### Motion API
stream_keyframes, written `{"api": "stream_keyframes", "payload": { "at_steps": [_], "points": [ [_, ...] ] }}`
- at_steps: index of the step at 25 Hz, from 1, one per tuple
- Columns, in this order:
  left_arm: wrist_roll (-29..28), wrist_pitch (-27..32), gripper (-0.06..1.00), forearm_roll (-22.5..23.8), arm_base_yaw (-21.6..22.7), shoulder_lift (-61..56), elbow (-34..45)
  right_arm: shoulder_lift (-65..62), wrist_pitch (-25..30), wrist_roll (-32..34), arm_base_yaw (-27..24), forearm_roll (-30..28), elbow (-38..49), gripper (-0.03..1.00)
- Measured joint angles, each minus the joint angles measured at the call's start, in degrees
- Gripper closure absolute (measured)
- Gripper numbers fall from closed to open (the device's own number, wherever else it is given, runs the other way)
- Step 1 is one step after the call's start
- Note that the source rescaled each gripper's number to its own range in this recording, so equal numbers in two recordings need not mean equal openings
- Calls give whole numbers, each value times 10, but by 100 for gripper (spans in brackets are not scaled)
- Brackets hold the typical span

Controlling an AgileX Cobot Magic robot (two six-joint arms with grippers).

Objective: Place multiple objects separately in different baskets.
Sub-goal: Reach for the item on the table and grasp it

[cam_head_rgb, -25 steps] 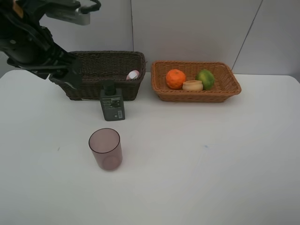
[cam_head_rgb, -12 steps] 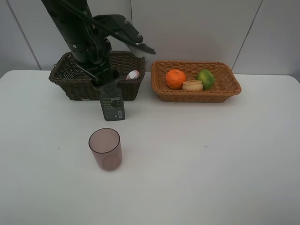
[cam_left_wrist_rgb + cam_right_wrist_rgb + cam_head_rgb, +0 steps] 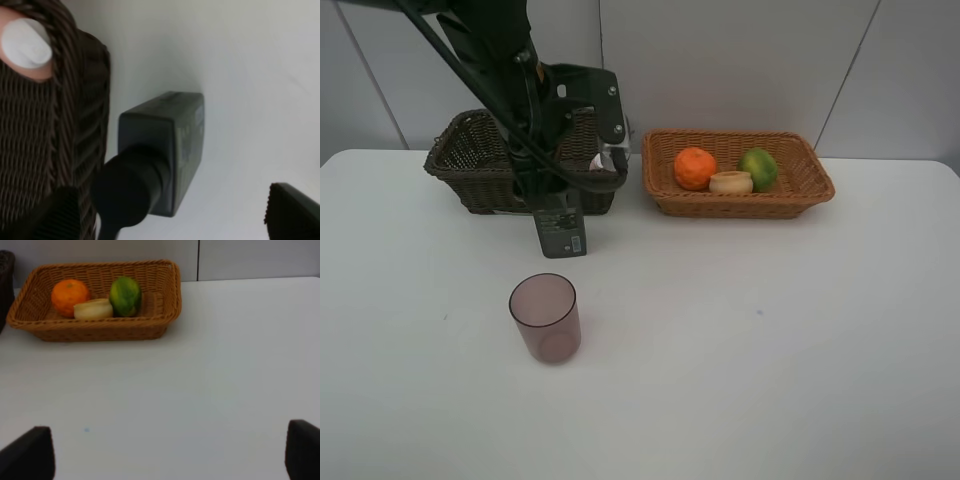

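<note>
Left wrist view: the left pincer (image 3: 170,215) hangs spread over the dark green pump bottle (image 3: 182,145); rigid, smooth, probably tippy, best pinched across its flat body.

There are two baskets (image 3: 455,150) (image 3: 810,188), three fruits (image 3: 695,168) (image 3: 731,182) (image 3: 758,168), two bottles (image 3: 562,232) (image 3: 25,42) and one cup (image 3: 545,318).

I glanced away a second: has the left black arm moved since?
Yes. The left gripper swung right, from the dark basket's left end to over the pump bottle.
</note>
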Motion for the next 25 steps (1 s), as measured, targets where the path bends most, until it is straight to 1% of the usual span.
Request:
{"api": "stream_keyframes", "payload": {
  "at_steps": [5,9,13,25],
  "points": [
    [2,-3,-2,-5,16,22,-23,0,0,0,0,0,0,-3],
    [2,-2,-2,-24,17,44,-52,0,0,0,0,0,0,-3],
    [6,5,-2,-29,17,58,-55,0,0,0,0,0,0,-3],
    [11,8,-2,-29,36,78,-55,0,0,0,0,0,0,-3]
  ]
}}
